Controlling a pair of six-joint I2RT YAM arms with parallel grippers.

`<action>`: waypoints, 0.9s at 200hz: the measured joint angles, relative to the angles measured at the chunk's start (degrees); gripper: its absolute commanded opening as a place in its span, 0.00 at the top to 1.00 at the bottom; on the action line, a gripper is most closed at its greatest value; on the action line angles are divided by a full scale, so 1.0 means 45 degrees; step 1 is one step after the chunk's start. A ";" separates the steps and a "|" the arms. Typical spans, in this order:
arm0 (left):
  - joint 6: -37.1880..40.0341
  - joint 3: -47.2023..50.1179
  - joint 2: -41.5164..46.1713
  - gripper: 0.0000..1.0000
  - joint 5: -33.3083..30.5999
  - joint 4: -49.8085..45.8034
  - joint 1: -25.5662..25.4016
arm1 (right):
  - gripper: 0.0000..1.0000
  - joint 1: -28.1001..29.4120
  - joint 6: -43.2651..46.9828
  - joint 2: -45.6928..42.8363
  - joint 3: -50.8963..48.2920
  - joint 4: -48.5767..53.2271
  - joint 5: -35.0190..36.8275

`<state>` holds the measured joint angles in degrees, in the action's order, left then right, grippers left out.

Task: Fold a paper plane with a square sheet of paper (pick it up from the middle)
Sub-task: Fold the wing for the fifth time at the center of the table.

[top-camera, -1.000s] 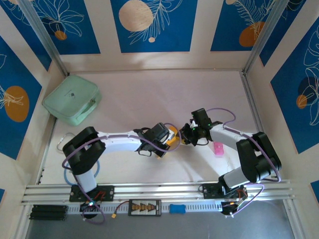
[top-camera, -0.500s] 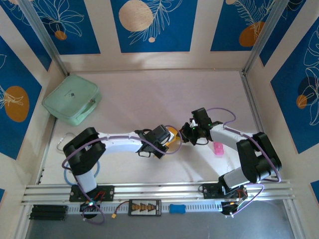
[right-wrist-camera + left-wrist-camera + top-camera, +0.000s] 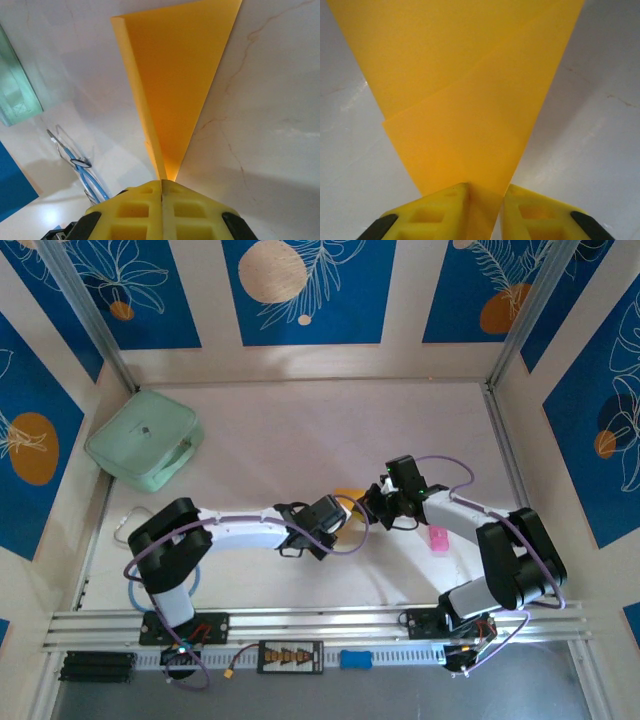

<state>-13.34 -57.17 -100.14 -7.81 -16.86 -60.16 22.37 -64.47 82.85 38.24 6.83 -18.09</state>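
The left gripper (image 3: pixel 486 194) is almost closed on one end of the paper plane (image 3: pixel 175 85). The right gripper (image 3: pixel 161 184), fingers pressed together, pinches the other end. Since a second ago, the paper has shifted slightly farther from the arm bases and now sits mid-counter (image 3: pixel 300 430) between both grippers.
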 measured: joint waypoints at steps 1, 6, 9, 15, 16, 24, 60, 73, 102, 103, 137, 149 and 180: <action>-0.0005 0.0000 0.0000 0.76 -0.0005 -0.0010 0.0000 | 1.00 0.0000 -0.0010 -0.0005 0.0000 -0.0005 0.0005; 0.0000 -0.0005 0.0000 0.76 -0.0097 -0.0039 -0.0024 | 1.00 0.0000 -0.0024 -0.0010 -0.0005 -0.0005 -0.0015; -0.0005 -0.0015 0.0000 0.75 -0.0141 -0.0068 -0.0034 | 1.00 -0.0010 -0.0034 -0.0019 -0.0015 -0.0015 -0.0024; 0.0000 -0.0034 0.0000 0.75 -0.0228 -0.0112 -0.0063 | 1.00 -0.0015 -0.0034 -0.0029 -0.0034 -0.0039 -0.0034; 0.0000 -0.0039 0.0000 0.75 -0.0243 -0.0117 -0.0063 | 1.00 -0.0015 -0.0039 -0.0029 -0.0034 -0.0034 -0.0034; 0.0010 -0.0068 0.0000 0.74 -0.0374 -0.0155 -0.0102 | 1.00 -0.0024 -0.0044 -0.0034 -0.0049 -0.0053 -0.0039; 0.0087 -0.0121 0.0000 0.74 -0.0767 -0.0170 -0.0277 | 1.00 -0.0068 -0.0087 -0.0044 -0.0117 -0.0131 -0.0083; 0.0087 -0.0121 0.0000 0.75 -0.0860 -0.0170 -0.0306 | 1.00 -0.0073 -0.0117 -0.0044 -0.0117 -0.0180 -0.0087; 0.0092 -0.0121 0.0000 0.79 -0.1020 -0.0170 -0.0330 | 1.00 -0.0073 -0.0121 -0.0044 -0.0117 -0.0282 -0.0092; 0.0092 -0.0121 0.0000 0.79 -0.1020 -0.0175 -0.0330 | 1.00 -0.0073 -0.0121 -0.0044 -0.0117 -0.0282 -0.0092; 0.0087 -0.0131 0.0000 0.82 -0.1239 -0.0194 -0.0330 | 1.00 -0.0073 -0.0121 -0.0044 -0.0117 -0.0282 -0.0092; 0.0092 -0.0146 0.0000 0.84 -0.1292 -0.0219 -0.0335 | 1.00 -0.0073 -0.0121 -0.0044 -0.0117 -0.0282 -0.0097; 0.0083 -0.0146 -0.0005 0.87 -0.1331 -0.0238 -0.0355 | 1.00 -0.0073 -0.0121 -0.0044 -0.0117 -0.0282 -0.0126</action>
<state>-12.97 -57.82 -100.16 -13.80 -17.93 -61.76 22.04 -65.01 82.65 37.71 5.56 -18.65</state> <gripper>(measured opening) 0.147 0.063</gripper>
